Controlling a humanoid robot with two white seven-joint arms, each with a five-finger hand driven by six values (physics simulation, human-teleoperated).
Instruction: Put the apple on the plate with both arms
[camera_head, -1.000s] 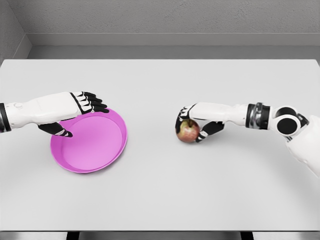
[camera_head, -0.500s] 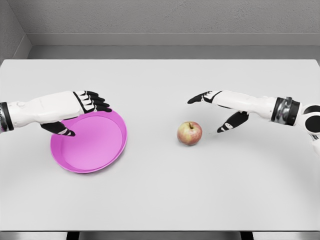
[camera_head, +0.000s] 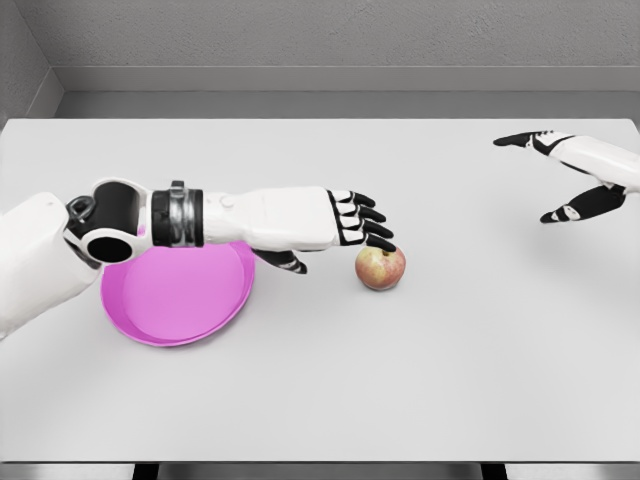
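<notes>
The magenta plate (camera_head: 170, 300) lay nearest on the white table (camera_head: 400, 380), at its left side, its upper rim hidden under the left arm, and nothing sat in its dish. The left arm reached across above that rim from the picture's left, forearm stretched to the right. The left hand (camera_head: 340, 225) was open and gripped nothing, fingers (camera_head: 368, 228) extended together and the thumb hanging below the palm. Its black fingertips were at the top of the red-and-yellow apple (camera_head: 381, 267), apparently just touching it. The apple rested upright on the table right of the plate, clear of its rim. Farther back, near the right edge, the right hand (camera_head: 568, 175) hung above the table, fingers spread and empty, well apart from the apple
</notes>
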